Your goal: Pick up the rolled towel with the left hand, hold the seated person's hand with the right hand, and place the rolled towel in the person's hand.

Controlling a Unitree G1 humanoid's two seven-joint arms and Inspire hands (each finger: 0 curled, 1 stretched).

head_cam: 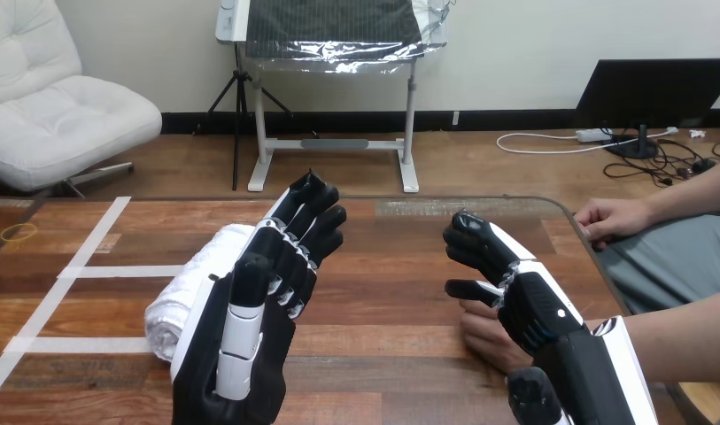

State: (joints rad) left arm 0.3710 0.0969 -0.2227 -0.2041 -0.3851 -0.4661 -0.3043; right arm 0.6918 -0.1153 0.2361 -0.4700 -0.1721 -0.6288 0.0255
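Left fingers [313, 211]: nearly straight, close side by side, tips raised and pointing away across the table; they pinch nothing.
Left hand [241, 354]: open, upright, its thumb side towards the camera, in front of the towel's right end.
Rolled towel [177, 308]: white, lying on the wooden table [400, 292] at an angle, partly hidden behind the left hand; whether the hand touches it I cannot tell.
Right fingers [476, 237]: loosely bent, held together, apart from the thumb [462, 288], closing on nothing.
Right hand [535, 308]: raised over the person's hand.
Person's hand [482, 341]: on the table, under the right hand.
Person's other hand [615, 218]: resting at the table's right edge.
White tape lines [95, 243]: on the table's left part.
Yellow rubber band [19, 233]: far left.
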